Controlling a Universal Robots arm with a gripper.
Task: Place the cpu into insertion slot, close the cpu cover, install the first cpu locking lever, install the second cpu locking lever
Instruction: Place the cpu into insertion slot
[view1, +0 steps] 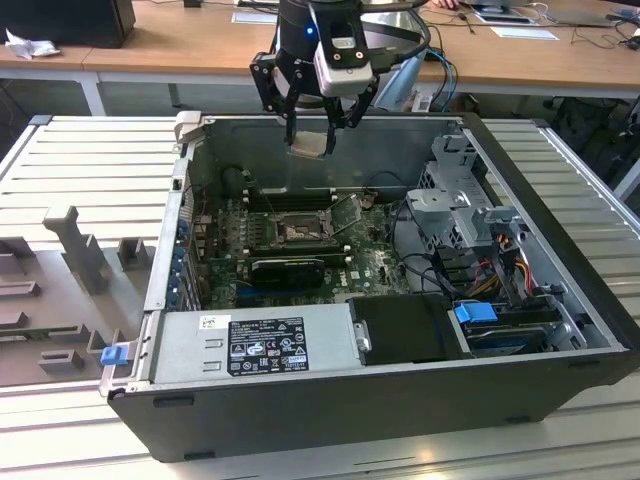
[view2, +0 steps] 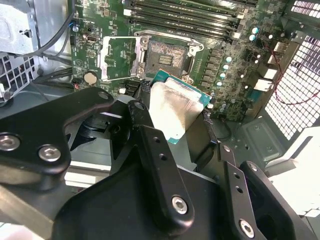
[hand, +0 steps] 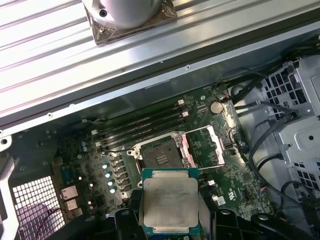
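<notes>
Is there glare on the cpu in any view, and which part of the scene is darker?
Second wrist view: glare whitens the metal top of the cpu. First wrist view: the cpu is evenly lit, no glare. Exterior view: the motherboard lies in shade inside the case, while the ribbed table is bright.

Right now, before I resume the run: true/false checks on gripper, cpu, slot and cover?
1. The gripper is shut on the cpu. True.
2. The cpu sits in the insertion slot. False: it is held in the air, apart from the slot, and the slot's pin field is bare.
3. The cpu cover is closed over the slot. False: it is swung open and lies beside the slot.
4. Long black memory slots run along one side of the insertion slot. True.
</notes>
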